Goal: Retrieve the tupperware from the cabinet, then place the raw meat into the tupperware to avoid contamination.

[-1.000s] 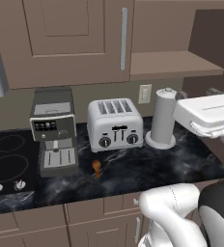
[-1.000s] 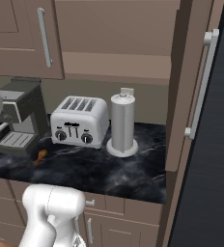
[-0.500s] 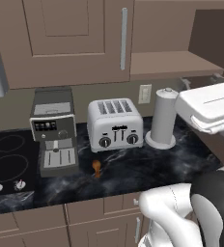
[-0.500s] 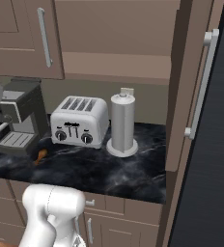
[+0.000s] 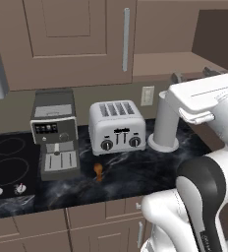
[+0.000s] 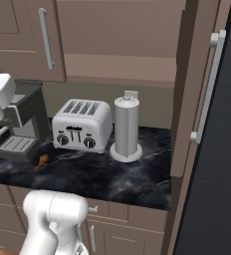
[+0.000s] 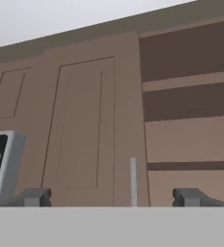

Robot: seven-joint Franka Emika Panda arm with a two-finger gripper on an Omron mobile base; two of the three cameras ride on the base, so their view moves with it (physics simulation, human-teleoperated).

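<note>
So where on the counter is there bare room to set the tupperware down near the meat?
The dark counter is bare in front of the toaster and the grey cylinder, out to its front edge. It is crowded at the left, where the raw meat lies close beside the coffee machine.

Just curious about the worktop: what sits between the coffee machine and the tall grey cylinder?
A silver four-slot toaster stands between the coffee machine and the grey cylinder; the left base view shows it. The small orange-brown raw meat lies on the counter just in front.
</note>
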